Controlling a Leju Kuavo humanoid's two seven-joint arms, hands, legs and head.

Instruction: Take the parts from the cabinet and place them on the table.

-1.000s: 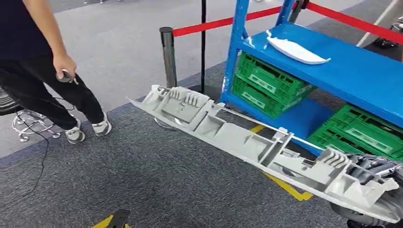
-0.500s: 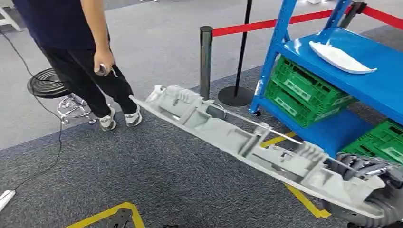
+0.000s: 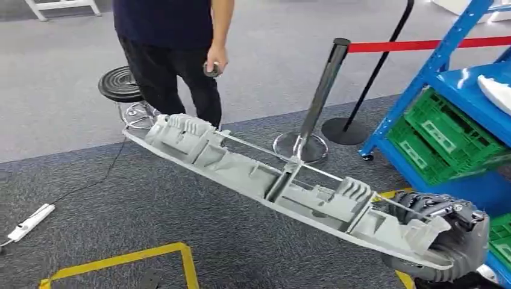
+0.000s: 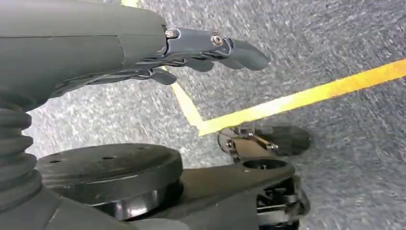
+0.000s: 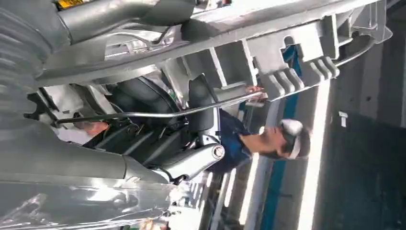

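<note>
right hand [image 3: 443, 232] grips long grey part [image 3: 265, 180].

Your head view has swung left: the blue rack [image 3: 446, 66] now sits at the right edge and the person [image 3: 175, 42] stands top centre. The part [image 3: 283, 186] in your right hand [image 3: 446, 241] turned along with it.

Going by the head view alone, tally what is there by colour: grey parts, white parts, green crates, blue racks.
Grey: 1, the long ribbed part held by the right hand.
White: 1, the part on the blue rack.
Green: 3, crates.
Blue: 1, the rack.
Total: 6.
</note>
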